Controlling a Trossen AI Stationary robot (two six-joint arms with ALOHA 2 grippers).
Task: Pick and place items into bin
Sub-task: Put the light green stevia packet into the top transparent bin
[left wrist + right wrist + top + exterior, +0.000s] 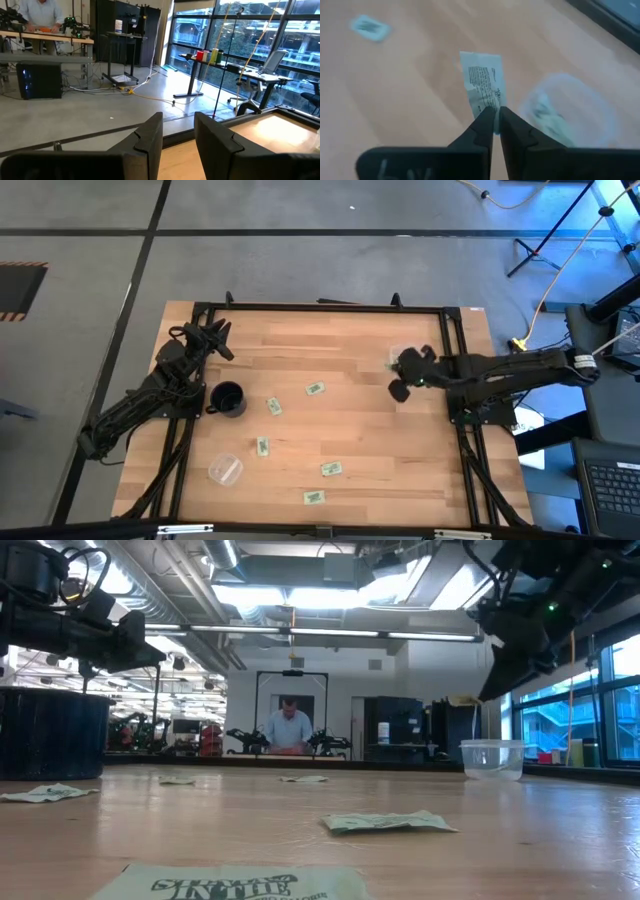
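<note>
I see my right gripper (496, 119) stretched over the wooden surface's (340, 430) right side, fingers pinched on a flat pale packet (483, 85) beside a clear round bin (565, 107), while the left gripper (178, 136) waits narrowly parted far left.

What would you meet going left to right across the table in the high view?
Left gripper → black cup → packet → packet → right gripper, shut on a packet.
</note>
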